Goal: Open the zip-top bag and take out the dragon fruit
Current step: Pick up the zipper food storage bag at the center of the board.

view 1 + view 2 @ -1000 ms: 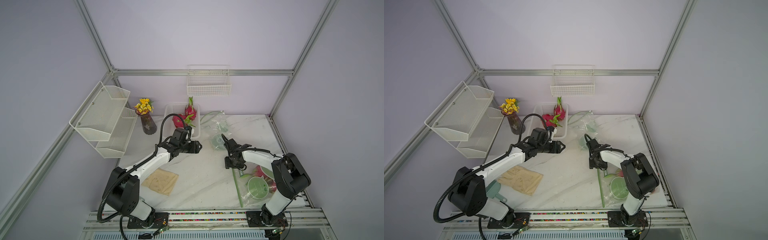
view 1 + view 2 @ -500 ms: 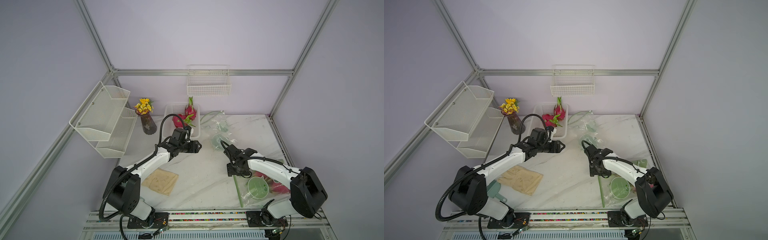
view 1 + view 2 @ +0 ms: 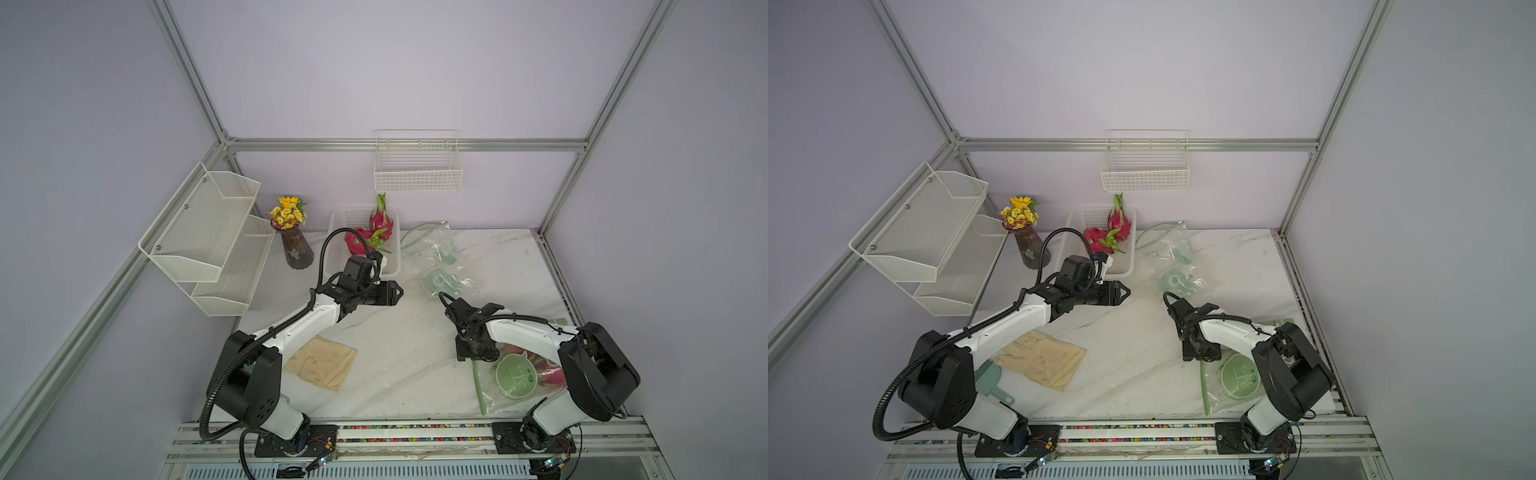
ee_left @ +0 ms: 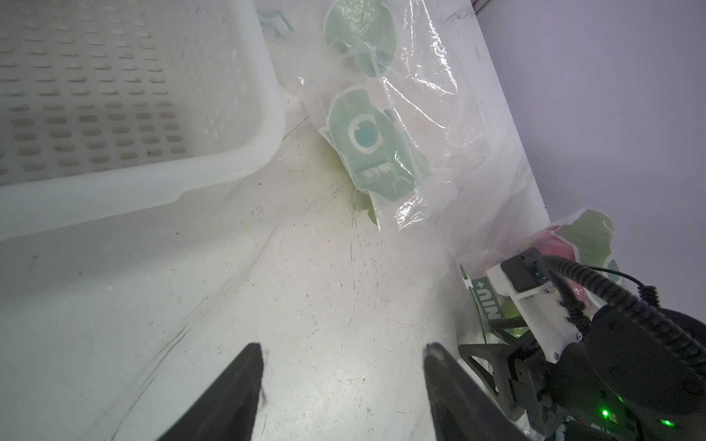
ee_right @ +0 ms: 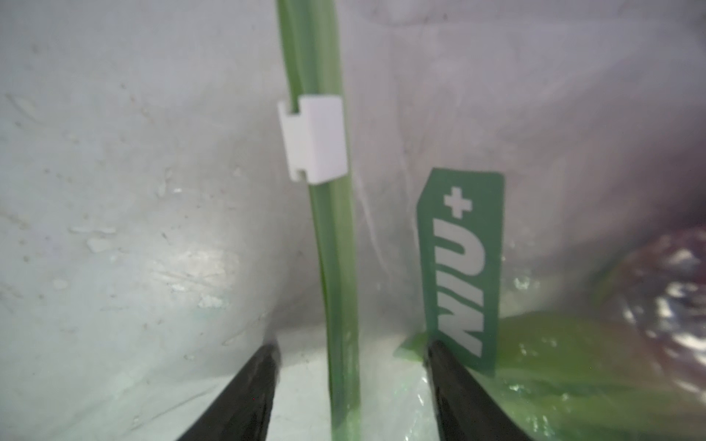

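Closest to me, by the left arm's base, a beige glove (image 3: 322, 368) lies flat on the marble table (image 3: 395, 332). Over by the right arm's base lies the zip-top bag (image 3: 515, 376), clear plastic with green prints. The dragon fruit (image 3: 552, 376) is inside it, magenta showing through the plastic; how many are in there I cannot tell. The bag's green zip strip (image 5: 332, 248) runs along the edge facing the table's middle. The right gripper (image 5: 351, 345) points down over it with its jaws spread, one finger on each side of the strip and neither pinching it. A white slider (image 5: 313, 143) sits on the strip just beyond the fingertips. Further in, the left gripper (image 4: 344, 345) hangs above bare marble near the middle of the table, jaws wide apart with nothing between them. Beyond it a second, crumpled clear bag (image 3: 440, 266) lies beside a white slotted basket (image 3: 345, 218), which holds a second dragon fruit (image 3: 353, 245) and a third dragon fruit (image 3: 381, 220). A vase of yellow flowers (image 3: 296, 249) stands on the left arm's side of that basket. A wire basket (image 3: 417, 174) hangs on the back wall and a mesh shelf (image 3: 208, 232) on the side wall.
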Robot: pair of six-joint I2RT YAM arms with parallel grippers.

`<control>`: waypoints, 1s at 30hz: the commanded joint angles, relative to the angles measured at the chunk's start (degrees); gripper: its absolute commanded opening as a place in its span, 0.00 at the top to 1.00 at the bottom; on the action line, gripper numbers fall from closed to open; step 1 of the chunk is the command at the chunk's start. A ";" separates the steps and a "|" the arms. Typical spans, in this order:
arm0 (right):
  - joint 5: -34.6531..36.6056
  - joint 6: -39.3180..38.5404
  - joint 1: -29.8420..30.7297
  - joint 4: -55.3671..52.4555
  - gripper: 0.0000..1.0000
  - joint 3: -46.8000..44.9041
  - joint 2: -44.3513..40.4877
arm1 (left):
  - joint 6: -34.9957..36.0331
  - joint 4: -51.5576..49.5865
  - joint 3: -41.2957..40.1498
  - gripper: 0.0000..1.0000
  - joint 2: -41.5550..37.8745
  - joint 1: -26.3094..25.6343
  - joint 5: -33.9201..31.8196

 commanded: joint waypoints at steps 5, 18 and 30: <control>-0.20 0.35 -0.84 4.03 0.65 -3.01 1.21 | 0.20 2.12 0.27 0.31 -0.67 0.63 1.23; 0.36 -3.03 -0.97 1.20 1.00 2.38 -7.66 | -0.68 4.93 1.61 0.32 -0.67 3.61 2.43; -10.76 -8.62 -0.89 -1.36 1.00 9.35 -14.74 | 7.31 17.80 1.62 0.32 1.39 3.72 17.96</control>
